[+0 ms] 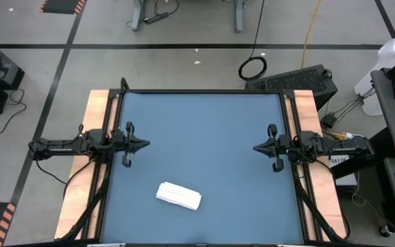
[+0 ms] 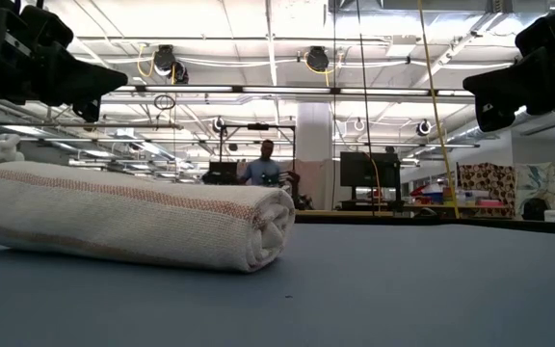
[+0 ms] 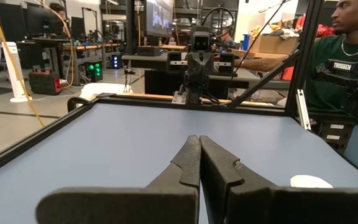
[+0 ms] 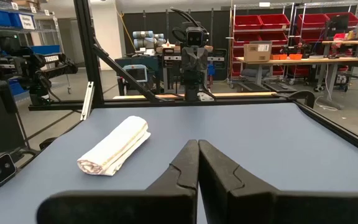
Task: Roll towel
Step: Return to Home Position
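White woven towel point(image 1: 179, 195), rolled into a short cylinder with a reddish stripe, lies on the blue tabletop point(image 1: 204, 116) near the front edge, toward the left arm's side. Farther back I see the left gripper point(image 1: 145, 145) and right gripper point(image 1: 256, 147) facing each other from opposite sides, well apart from the towel, both jaws pressed together.
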You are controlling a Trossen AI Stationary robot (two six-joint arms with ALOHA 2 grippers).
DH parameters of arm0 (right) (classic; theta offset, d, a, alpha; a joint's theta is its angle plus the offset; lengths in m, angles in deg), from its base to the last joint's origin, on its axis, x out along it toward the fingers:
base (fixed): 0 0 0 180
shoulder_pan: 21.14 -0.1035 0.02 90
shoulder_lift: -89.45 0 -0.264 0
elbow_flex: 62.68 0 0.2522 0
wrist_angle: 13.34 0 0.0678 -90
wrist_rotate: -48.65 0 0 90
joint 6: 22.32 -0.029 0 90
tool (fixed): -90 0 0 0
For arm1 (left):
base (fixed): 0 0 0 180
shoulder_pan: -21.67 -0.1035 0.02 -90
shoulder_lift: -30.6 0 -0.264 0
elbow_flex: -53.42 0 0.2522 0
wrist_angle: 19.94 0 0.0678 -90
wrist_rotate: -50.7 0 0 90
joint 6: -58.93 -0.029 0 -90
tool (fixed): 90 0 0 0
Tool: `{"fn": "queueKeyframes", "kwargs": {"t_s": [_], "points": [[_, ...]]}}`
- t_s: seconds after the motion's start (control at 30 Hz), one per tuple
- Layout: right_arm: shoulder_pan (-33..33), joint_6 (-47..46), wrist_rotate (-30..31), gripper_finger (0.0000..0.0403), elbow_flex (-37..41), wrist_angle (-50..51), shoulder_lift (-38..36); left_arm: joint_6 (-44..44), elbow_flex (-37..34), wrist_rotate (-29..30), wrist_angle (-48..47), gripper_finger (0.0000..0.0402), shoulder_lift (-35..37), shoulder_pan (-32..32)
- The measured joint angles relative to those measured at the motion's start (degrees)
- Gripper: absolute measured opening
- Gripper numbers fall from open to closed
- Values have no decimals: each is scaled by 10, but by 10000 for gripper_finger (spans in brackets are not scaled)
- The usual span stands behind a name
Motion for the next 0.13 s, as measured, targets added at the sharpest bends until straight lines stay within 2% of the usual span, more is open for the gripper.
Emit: {"fn": "queueKeyframes", "kwargs": {"t_s": [0.13], "points": [[0, 0, 0, 0, 0, 0, 0, 0, 0, 4, 0, 4, 0, 0]]}}
